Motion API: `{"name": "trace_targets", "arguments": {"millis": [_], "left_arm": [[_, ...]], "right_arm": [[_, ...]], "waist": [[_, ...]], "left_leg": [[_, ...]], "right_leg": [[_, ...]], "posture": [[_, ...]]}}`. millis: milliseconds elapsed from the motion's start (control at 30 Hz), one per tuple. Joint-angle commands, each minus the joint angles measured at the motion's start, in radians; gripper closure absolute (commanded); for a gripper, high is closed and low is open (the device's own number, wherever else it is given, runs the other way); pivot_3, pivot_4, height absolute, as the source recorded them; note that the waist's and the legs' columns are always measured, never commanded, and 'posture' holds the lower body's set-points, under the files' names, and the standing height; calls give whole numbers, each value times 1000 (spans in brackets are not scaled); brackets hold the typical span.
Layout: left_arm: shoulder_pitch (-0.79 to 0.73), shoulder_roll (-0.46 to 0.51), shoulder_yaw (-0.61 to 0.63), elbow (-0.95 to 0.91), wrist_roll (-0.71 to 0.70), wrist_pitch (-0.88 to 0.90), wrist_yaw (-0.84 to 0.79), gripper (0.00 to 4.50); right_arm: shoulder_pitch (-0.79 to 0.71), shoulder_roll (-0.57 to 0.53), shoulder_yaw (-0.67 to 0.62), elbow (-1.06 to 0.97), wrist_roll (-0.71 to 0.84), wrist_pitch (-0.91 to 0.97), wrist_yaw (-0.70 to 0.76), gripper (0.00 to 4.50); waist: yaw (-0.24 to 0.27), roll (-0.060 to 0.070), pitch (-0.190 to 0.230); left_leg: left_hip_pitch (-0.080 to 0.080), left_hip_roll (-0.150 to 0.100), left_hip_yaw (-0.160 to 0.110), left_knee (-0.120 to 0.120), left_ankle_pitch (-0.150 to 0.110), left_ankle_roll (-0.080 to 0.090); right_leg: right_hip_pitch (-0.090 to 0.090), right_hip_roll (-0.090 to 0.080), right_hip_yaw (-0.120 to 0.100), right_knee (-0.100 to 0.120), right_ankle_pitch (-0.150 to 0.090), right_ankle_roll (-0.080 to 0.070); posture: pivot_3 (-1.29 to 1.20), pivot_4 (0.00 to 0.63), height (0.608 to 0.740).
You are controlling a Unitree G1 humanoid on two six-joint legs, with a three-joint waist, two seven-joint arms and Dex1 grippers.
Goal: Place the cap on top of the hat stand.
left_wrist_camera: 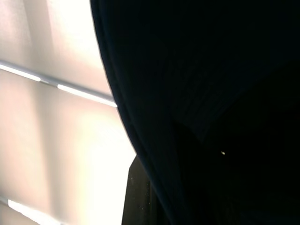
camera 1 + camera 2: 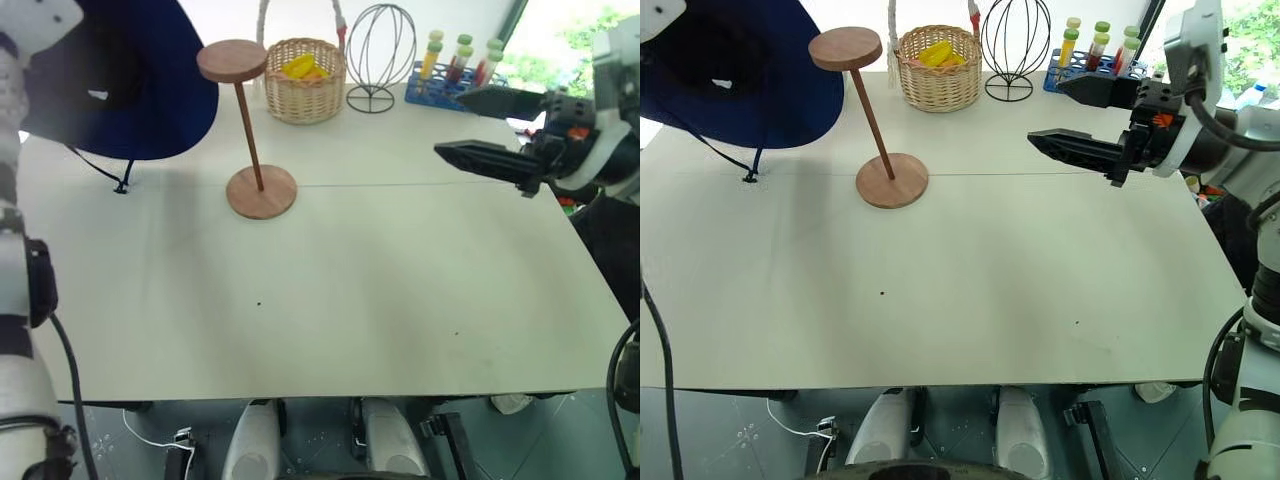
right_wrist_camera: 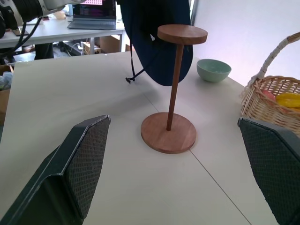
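Hanging from the left gripper's closed jaws, the cap [image 2: 120,85] sits left of the hat stand [image 2: 233,62], brim beside its disc; the right gripper [image 2: 1075,118], jaws spread and empty, waits well right.

Dark navy cap [image 1: 211,93] fabric hangs close before the lens, its curved edge against a pale, bright wall.

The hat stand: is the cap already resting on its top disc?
No. The hat stand has a bare top disc, and the cap hangs beside it, lifted above the table.
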State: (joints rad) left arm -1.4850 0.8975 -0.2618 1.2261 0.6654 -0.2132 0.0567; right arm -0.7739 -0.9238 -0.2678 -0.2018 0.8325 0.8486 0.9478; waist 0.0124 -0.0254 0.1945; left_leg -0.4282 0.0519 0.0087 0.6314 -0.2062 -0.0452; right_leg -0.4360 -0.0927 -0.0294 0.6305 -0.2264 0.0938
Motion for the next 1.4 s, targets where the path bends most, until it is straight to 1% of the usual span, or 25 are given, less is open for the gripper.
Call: {"name": "trace_targets", "arguments": {"millis": [33, 200, 500, 733, 833, 1000, 1167, 1267, 1400], "left_arm": [[-95, -38, -25, 27, 13, -12, 31, 4443], [-186, -122, -57, 63, 20, -20, 40, 4443], [-280, -249, -48, 67, -16, -51, 36, 4443], [-275, -318, -34, 11, -77, -122, -20, 4443], [-261, -328, -31, -35, -97, -148, -47, 4443], [-215, -289, -8, -178, -132, -173, -95, 4443], [-110, -223, 33, -415, -161, -127, -193, 4443], [-12, -186, 70, -591, -183, -65, -257, 4443], [179, -139, 140, -919, -215, 61, -370, 4443]], "right_arm": [[-8, -19, -59, -32, 32, 6, -23, 0], [2, -33, -87, -50, 52, 23, -44, 0], [32, -53, -137, -81, 93, 43, -90, 0], [57, -57, -156, -96, 120, 46, -123, 0], [59, -57, -158, -99, 126, 47, -133, 0], [64, -58, -157, -97, 132, 42, -144, 0], [61, -48, -151, -88, 133, 38, -158, 0], [63, -44, -149, -89, 137, 37, -164, 0], [55, -38, -138, -73, 132, 32, -166, 0]], "waist": [[1, 0, 0], [1, -2, 1], [0, -2, 2], [-1, -2, 2], [0, -2, 2], [-2, -2, 2], [-6, -1, 2], [-3, -1, 2], [-4, -1, 2]], "left_leg": [[0, 0, 0, 0, 0, 0], [-1, 0, 0, 0, 0, 0], [-1, 0, 0, 0, 0, 0], [-2, 0, 0, 1, 0, 0], [-2, 0, 0, 1, 0, 0], [-2, 0, 0, 1, 0, 0], [-2, 0, 0, 1, 0, 0], [-1, 0, 0, 2, 0, 0], [-1, 0, 0, 3, 0, 0]], "right_leg": [[0, 0, 0, 0, 0, 0], [0, 0, 0, 0, 0, 0], [-1, 0, 0, 1, 0, 1], [-2, 0, 1, 1, 0, 2], [-1, 0, 1, 1, 0, 2], [-2, 0, 1, 1, 0, 2], [-2, 0, 2, 2, 0, 2], [-2, 0, 2, 3, 0, 2], [-1, 0, 3, 4, 1, 2]], "posture": [[0, 150, 740], [0, 150, 740], [0, 150, 740], [0, 150, 740], [0, 150, 740], [0, 150, 740], [0, 150, 740], [0, 150, 740], [0, 150, 740]]}}
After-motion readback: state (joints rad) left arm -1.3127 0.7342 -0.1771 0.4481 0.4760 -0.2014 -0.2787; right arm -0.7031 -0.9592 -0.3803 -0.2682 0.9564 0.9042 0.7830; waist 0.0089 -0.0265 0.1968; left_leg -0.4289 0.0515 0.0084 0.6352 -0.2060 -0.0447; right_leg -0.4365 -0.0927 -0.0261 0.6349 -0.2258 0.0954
